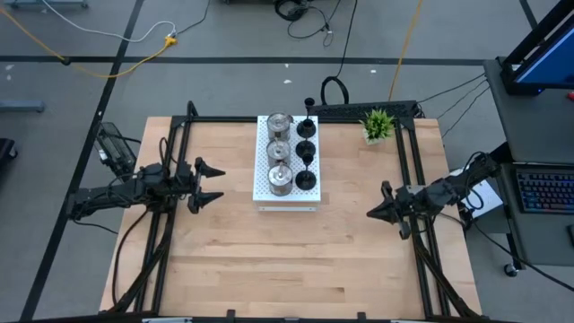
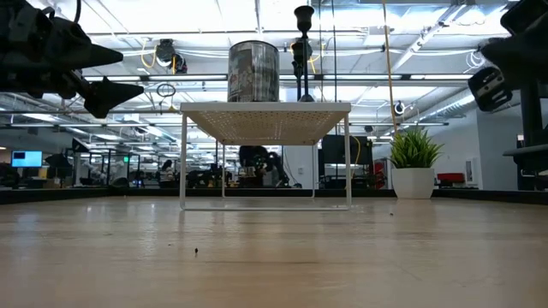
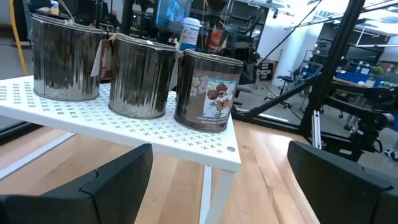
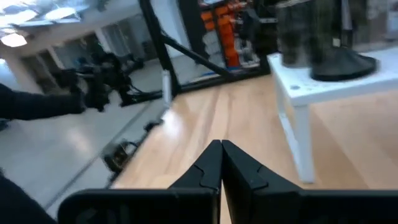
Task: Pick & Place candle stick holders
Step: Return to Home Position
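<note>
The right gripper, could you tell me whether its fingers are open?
No, the right gripper shows its two dark fingers pressed together at the tips, with nothing between them.

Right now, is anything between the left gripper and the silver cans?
Nothing visible. The open left gripper faces the silver cans on the white shelf across bare table; the black holders stand beyond them. The right gripper waits, shut, at the right.
</note>
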You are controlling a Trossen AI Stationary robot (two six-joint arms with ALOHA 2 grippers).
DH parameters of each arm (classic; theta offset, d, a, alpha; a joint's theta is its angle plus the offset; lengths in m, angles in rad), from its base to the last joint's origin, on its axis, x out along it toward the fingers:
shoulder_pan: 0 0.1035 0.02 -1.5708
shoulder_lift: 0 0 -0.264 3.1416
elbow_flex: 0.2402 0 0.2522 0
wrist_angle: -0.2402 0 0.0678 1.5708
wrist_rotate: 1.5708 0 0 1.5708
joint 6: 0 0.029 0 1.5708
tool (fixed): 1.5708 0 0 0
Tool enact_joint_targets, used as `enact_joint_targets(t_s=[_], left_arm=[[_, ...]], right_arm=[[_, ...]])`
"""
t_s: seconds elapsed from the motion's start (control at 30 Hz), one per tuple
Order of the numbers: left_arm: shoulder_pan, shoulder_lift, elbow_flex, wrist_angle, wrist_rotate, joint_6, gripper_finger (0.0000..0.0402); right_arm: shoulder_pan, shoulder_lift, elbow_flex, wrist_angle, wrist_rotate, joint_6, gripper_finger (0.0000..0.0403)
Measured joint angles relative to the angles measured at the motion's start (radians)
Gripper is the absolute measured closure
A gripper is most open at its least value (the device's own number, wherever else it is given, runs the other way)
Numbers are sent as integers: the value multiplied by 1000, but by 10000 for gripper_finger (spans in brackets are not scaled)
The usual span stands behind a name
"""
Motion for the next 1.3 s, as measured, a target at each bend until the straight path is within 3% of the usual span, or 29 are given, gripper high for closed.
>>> enact_joint_targets(t_s=[0.4, 1.3], left_arm=[[0, 0, 0, -1, 0, 6, 23], [1, 0, 0, -1, 2, 4, 23]], right_arm=[[0, -1, -18, 45, -47, -87, 403], [0, -1, -20, 42, -46, -35, 403]])
